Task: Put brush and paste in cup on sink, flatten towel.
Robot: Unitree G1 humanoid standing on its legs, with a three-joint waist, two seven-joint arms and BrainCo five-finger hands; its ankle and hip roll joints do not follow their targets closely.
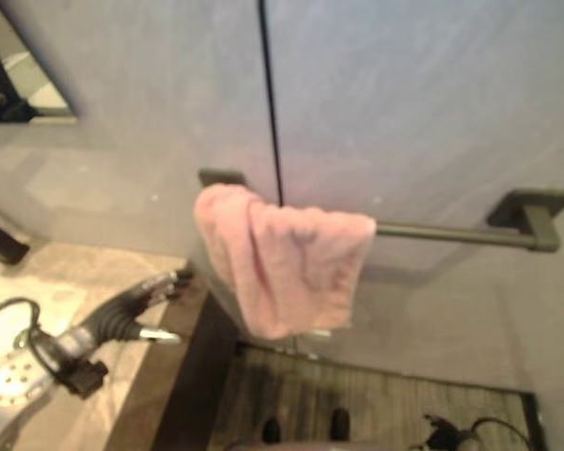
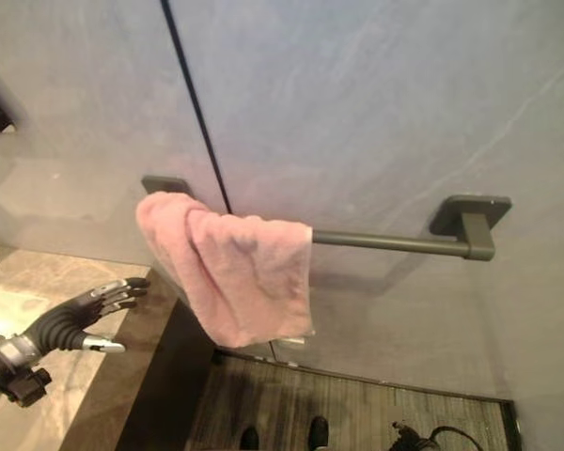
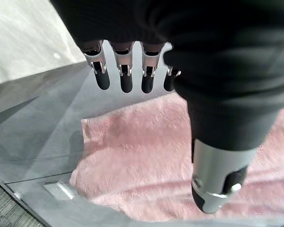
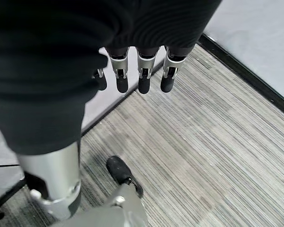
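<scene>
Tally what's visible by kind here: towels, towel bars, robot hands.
Pink towel: 1, bunched at one end of the bar
Dark towel bar: 1
Robot hands: 2, left hand, right hand
Total: 4

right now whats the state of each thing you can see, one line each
pink towel: bunched at the left end of the bar, draped, not flattened
towel bar: fixed to the wall, right part bare
left hand: open, fingers straight, apart from the towel
right hand: open, holding nothing, above the floor

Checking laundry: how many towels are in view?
1: a pink towel draped bunched over the left end of the wall rail, beside the left hand. Others may be out of frame.
</scene>
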